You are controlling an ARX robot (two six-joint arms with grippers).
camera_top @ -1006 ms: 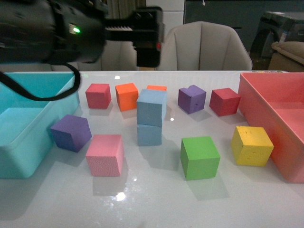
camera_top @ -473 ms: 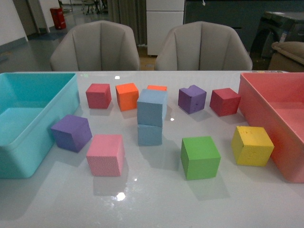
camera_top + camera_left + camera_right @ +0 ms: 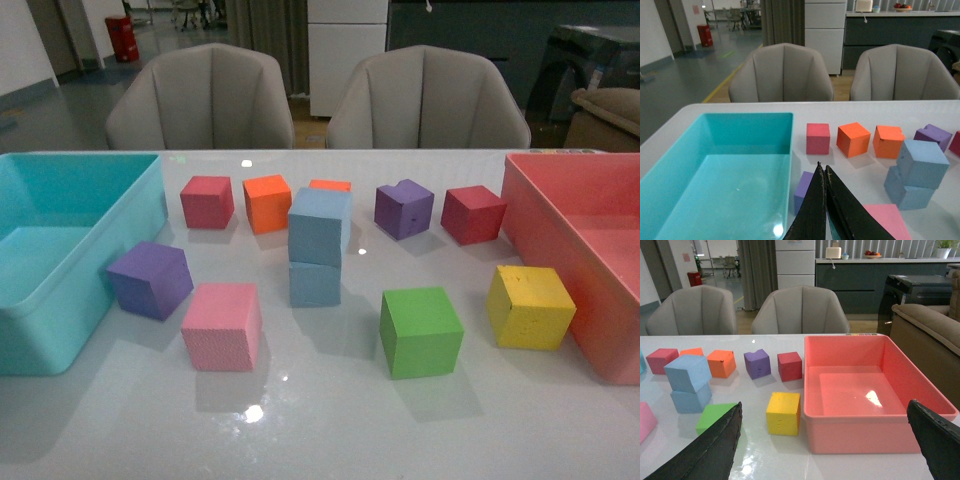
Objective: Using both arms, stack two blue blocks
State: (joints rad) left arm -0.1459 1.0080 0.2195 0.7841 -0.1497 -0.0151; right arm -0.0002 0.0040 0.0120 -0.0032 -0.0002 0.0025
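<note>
Left gripper [image 3: 824, 172] closed, right gripper [image 3: 825, 440] wide.

Neither arm shows in the front view. In the left wrist view the left gripper [image 3: 824, 172] has its two black fingers [image 3: 812, 210] pressed together, tips meeting with no gap and nothing between them. In the right wrist view the right gripper [image 3: 825, 412] has its jaws spread wide: one black finger [image 3: 707, 450] shows at one lower corner, the other at the opposite corner, with nothing held between.
</note>
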